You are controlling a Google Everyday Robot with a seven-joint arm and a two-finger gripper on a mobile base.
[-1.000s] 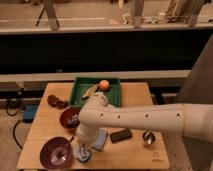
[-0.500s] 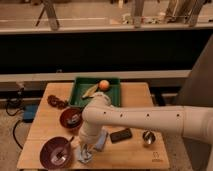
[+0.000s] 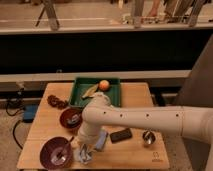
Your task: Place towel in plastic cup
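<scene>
My white arm reaches in from the right across the wooden table point(image 3: 135, 152). My gripper point(image 3: 84, 150) points down near the front left edge, right over a crumpled pale blue-grey towel point(image 3: 85, 157). I cannot tell whether the gripper holds the towel. A pale blue object point(image 3: 102, 140), possibly the plastic cup, sits just right of the gripper, partly hidden by the arm.
A dark red bowl point(image 3: 54, 152) with a utensil stands left of the gripper, and another point(image 3: 70, 118) behind it. A black block point(image 3: 121, 135) and a small metal cup point(image 3: 147, 137) lie to the right. A green tray point(image 3: 114, 95) with an orange point(image 3: 103, 85) is at the back.
The gripper has shifted slightly over the towel near the front edge. The other objects have not moved.
</scene>
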